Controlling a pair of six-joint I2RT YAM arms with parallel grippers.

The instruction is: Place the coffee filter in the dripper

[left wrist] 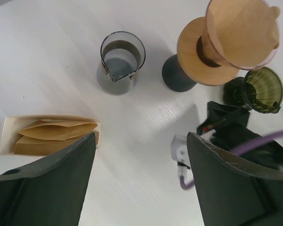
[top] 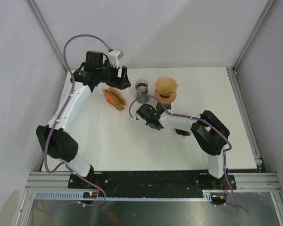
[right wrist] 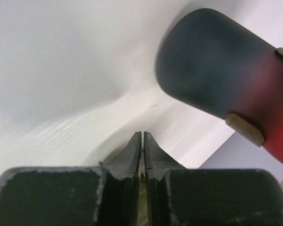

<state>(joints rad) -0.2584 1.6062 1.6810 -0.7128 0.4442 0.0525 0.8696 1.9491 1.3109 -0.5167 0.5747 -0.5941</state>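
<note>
The white worktop [top: 108, 146] carries everything. The left arm [top: 70, 108] reaches up to the far left. Its left fingers [left wrist: 61, 179] are spread wide with nothing between them, hanging above the worktop just left of the beaker and beside the tray. The right arm [top: 210, 134] bends in from the near right, its wrist lying across the middle, just near of the dripper. The right fingers [right wrist: 132, 155] are pressed together with only a hairline slit between them. I cannot tell whether anything is pinched there.

The dripper [left wrist: 198, 54], a glass cone with a wooden collar, stands on a dark base at the far middle. To its left, apart from it, stands a glass beaker [left wrist: 119, 63]. Further left and a little nearer lies a small pale tray [left wrist: 7, 136] holding spare filters [left wrist: 56, 132], which are folded flat. A green glass cup sits just near and right of the wooden-collared dripper, close to the right arm's wrist.

The filter [left wrist: 243, 28], brown paper, sits opened out inside the glass cone, its edge following the rim.
</note>
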